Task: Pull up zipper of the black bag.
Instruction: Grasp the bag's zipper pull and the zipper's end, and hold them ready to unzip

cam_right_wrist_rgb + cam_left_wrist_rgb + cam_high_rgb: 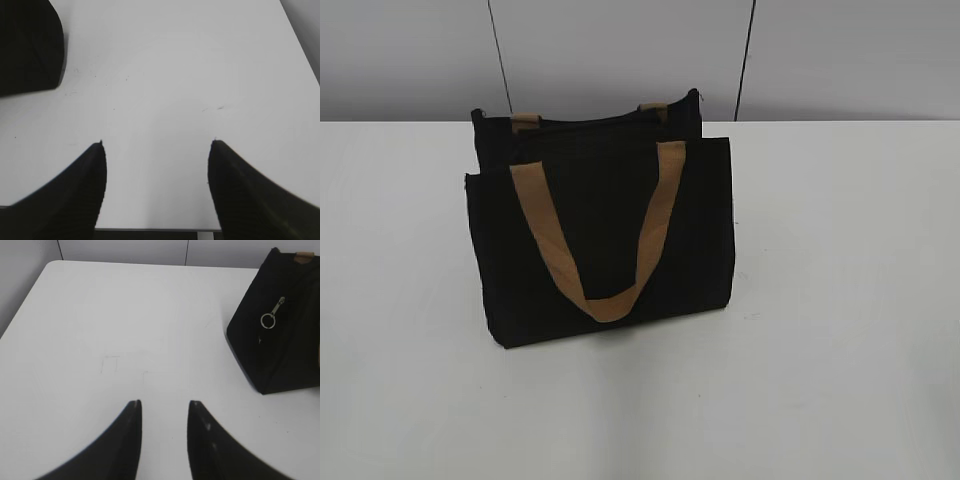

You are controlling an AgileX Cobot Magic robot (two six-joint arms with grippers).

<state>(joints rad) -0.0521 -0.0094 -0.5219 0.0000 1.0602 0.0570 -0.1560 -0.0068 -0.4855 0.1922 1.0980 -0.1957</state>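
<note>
The black bag (605, 235) stands upright in the middle of the white table, with a tan loop handle (600, 235) hanging down its near face and a second handle at its far side. In the left wrist view the bag's end (275, 330) shows at the right, with the zipper's silvery pull tab and ring (272, 315) hanging on it. The bag's corner shows at the top left of the right wrist view (27, 45). My left gripper (165, 405) is open and empty over bare table, left of the bag. My right gripper (157, 145) is open wide and empty near the table's front edge. Neither gripper shows in the exterior view.
The white table (840, 300) ends at a grey back wall (620, 50) just behind the bag. Its left edge shows in the left wrist view (25, 300) and its right edge in the right wrist view (300, 40).
</note>
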